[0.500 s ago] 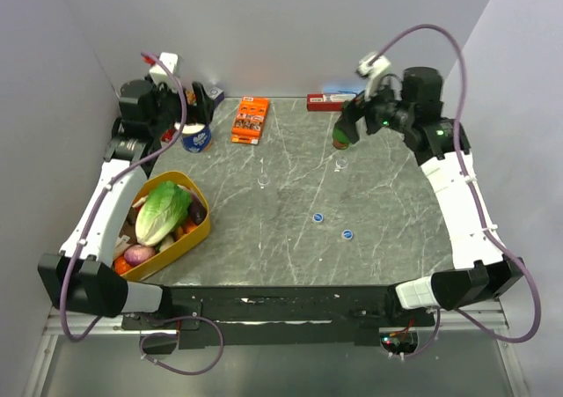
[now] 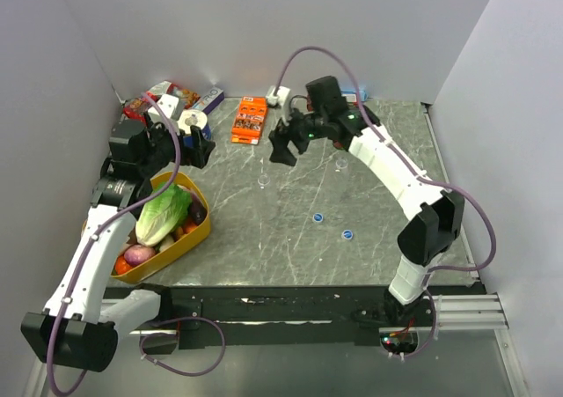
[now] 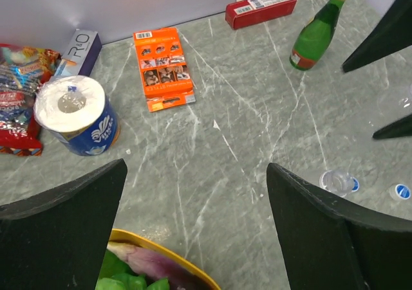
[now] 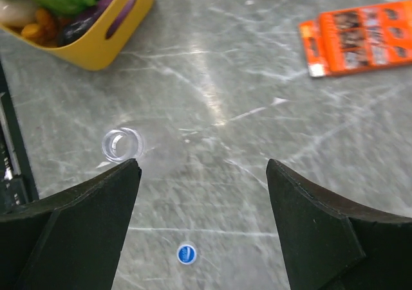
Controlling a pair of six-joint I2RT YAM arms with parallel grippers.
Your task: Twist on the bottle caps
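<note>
Two tiny clear bottles stand upright on the grey table, one left of centre (image 2: pixel 262 183) and one further right (image 2: pixel 341 163). Two blue caps (image 2: pixel 317 217) (image 2: pixel 347 234) lie flat nearer the front. My right gripper (image 2: pixel 283 146) is open and empty, hovering just behind the left bottle. Its wrist view (image 4: pixel 203 164) shows that bottle (image 4: pixel 121 143) by the left finger and one cap (image 4: pixel 187 254) below. My left gripper (image 2: pixel 201 148) is open and empty at the back left; its wrist view (image 3: pixel 196 168) shows a bottle (image 3: pixel 337 181) and a cap (image 3: pixel 401 191) to the right.
A yellow basket (image 2: pixel 201 230) of vegetables sits at the left. An orange box (image 2: pixel 250 119), a paper roll (image 3: pixel 76 113) and snack packets (image 3: pixel 16 97) lie at the back left. A green glass bottle (image 3: pixel 315 36) and a red box (image 3: pixel 261 7) stand at the back.
My right arm has swung from the back right to the middle back, over the left bottle. My left gripper has moved nearer, away from the back wall.
</note>
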